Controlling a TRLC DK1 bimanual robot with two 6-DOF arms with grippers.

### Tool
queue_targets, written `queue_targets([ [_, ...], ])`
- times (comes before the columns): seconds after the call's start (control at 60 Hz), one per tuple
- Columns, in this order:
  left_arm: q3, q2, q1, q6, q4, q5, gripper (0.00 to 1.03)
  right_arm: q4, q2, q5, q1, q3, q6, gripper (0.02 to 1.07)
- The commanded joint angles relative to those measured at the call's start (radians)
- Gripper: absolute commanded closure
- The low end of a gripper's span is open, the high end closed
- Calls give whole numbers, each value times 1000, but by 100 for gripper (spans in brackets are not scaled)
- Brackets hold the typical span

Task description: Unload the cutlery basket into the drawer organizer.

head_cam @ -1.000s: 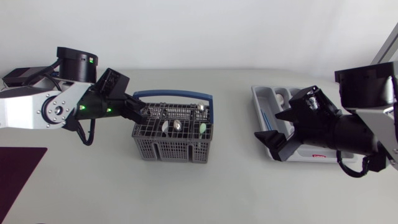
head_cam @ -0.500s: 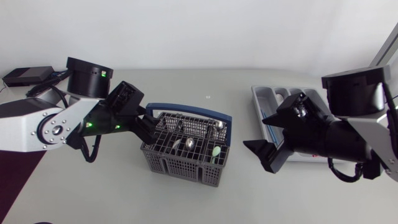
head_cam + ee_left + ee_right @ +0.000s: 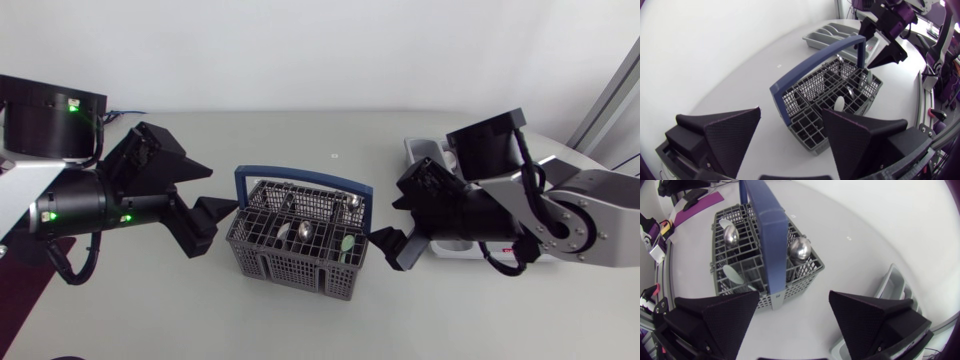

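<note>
The grey cutlery basket (image 3: 298, 250) with its blue handle (image 3: 300, 182) stands mid-table, holding several spoons (image 3: 305, 232). My left gripper (image 3: 222, 188) is open just left of the basket, touching nothing. In the left wrist view the basket (image 3: 835, 95) lies ahead of its spread fingers (image 3: 735, 135). My right gripper (image 3: 383, 220) is open close to the basket's right side. In the right wrist view the basket (image 3: 760, 255) and two metal spoons (image 3: 799, 249) sit ahead of it. The grey drawer organizer (image 3: 425, 150) is largely hidden behind my right arm.
A dark purple mat (image 3: 15, 290) lies at the table's left front edge. The organizer's corner (image 3: 895, 287) shows beside my right gripper. Bare table surrounds the basket at front and back.
My left gripper shifted the basket rightward and turned it, then let go, opened and drew back left. My right arm swung left from the organizer to the basket's right side.
</note>
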Motion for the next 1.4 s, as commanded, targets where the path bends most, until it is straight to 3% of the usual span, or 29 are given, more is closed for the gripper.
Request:
queue_targets([
  [0.0, -28, -9, 0, 44, -26, 20, 5, 24, 32, -5, 6, 40, -20, 7],
  [0.433, -36, -13, -78, 77, -38, 38, 5, 95, 147, 19, -29, 112, -67, 7],
  [0.8, -34, 16, -93, 88, -34, 38, 5, 111, 256, 16, -19, 195, -76, 7],
  [1.083, -5, 30, -130, 86, -67, 32, 5, 58, 63, 18, -13, 95, -70, 7],
  [1.383, 133, 209, -320, -53, -169, -262, 5, -59, -155, 110, 43, 29, -15, 7],
])
